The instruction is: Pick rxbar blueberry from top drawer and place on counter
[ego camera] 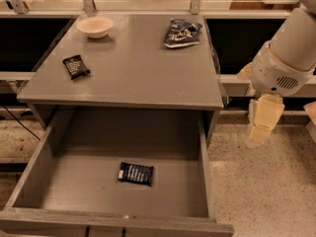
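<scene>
The rxbar blueberry [135, 173], a small dark navy wrapper with white lettering, lies flat on the floor of the open top drawer [29, 168], a little right of its middle. The grey counter [133, 73] is above and behind the drawer. My gripper [259, 130] hangs pointing down at the right, outside the drawer and beyond the counter's right edge. It is above the floor, well to the right of the bar, and holds nothing that I can see.
On the counter are a black bar wrapper [76, 66] at the left, a pale bowl [95, 26] at the back left and a blue-and-white snack bag [181, 32] at the back right. Speckled floor lies right of the drawer.
</scene>
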